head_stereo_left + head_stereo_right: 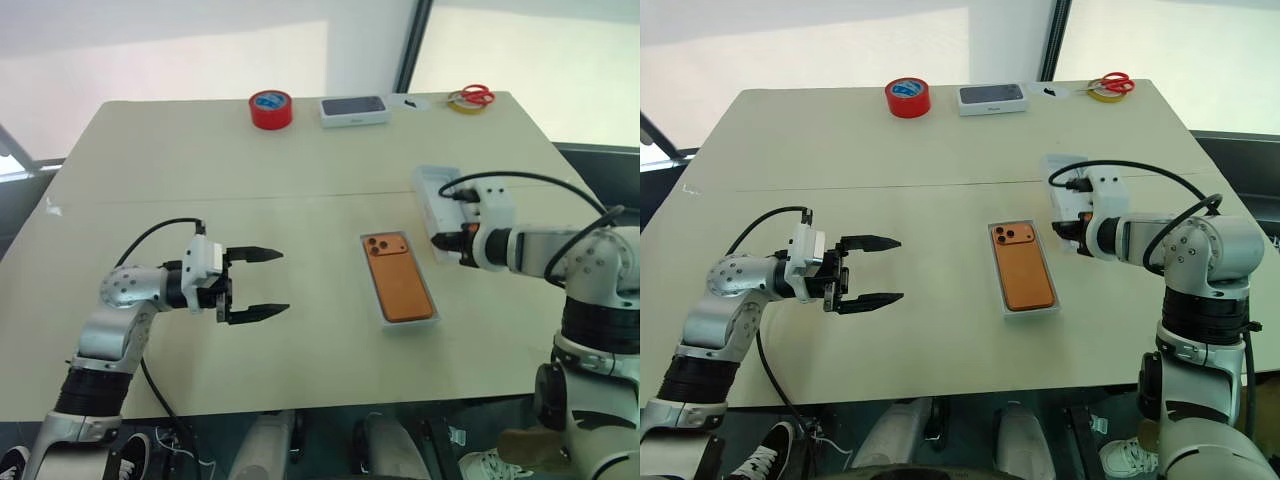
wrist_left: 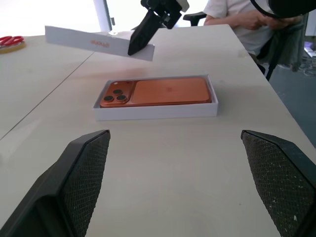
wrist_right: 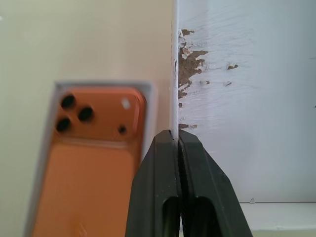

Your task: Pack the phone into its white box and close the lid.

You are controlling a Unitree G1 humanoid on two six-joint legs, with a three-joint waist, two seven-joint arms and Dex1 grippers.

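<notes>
On the pale beige tabletop (image 1: 300, 250), near its middle, the orange smartphone with rounded corners (image 1: 397, 277) lies back-up inside the shallow white cardboard box base (image 1: 408, 324), its three dark lenses at the far corner. Just beside the box, on the robot's right, the right gripper (image 2: 137, 45) has its two black fingers clenched on one thin wall of the shallow white cardboard lid (image 1: 436, 205); the left wrist view shows that pinched end of the lid raised off the table and tilted (the inside of the shell is white with a few brownish scuffs along the gripped wall). The left gripper (image 1: 255, 284) hangs over the table well apart from the box, on the robot's left, pointing across toward it with its jaws spread wide and nothing between them. Along the far edge sit a red roll of tape (image 1: 271, 108), a sealed white box with a dark phone picture (image 1: 354, 110) and red-handled scissors (image 1: 472, 96).
</notes>
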